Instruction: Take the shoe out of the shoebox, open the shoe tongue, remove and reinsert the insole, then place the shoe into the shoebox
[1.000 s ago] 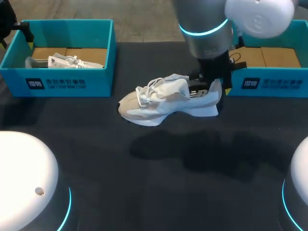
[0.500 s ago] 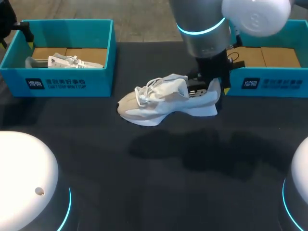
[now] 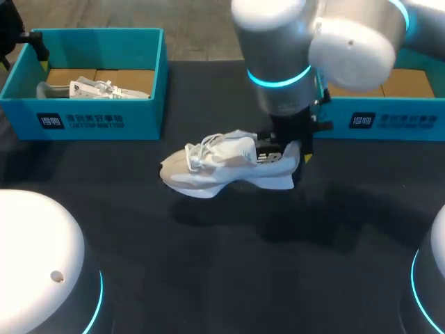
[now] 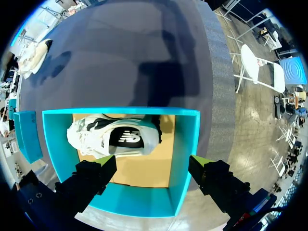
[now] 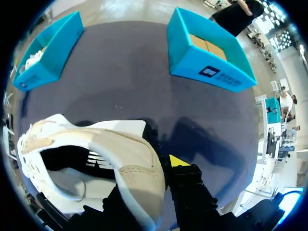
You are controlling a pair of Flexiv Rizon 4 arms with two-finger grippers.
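Note:
A white and beige shoe [image 3: 226,165] hangs low over the dark table, toe pointing left. My right gripper [image 3: 288,149] is shut on its heel collar. In the right wrist view the heel [image 5: 130,163] sits between the fingers, with one yellow fingertip [image 5: 178,161] showing outside it and the other hidden. The right blue shoebox [image 3: 389,104] stands behind the arm, its cardboard floor showing. My left gripper [image 4: 151,168] is open, poised over the left blue shoebox [image 4: 185,144], which holds a second white shoe [image 4: 113,137]. The head view shows that gripper at its top-left edge.
The left blue shoebox [image 3: 94,83] stands at the table's back left with the second shoe [image 3: 90,89] lying in it. Dark table surface [image 3: 229,264] stretches in front of the held shoe. My arm bases [image 3: 35,264] stand at the near corners.
My right arm has carried the shoe a little left and lower, closer to the table. The left gripper has not visibly changed.

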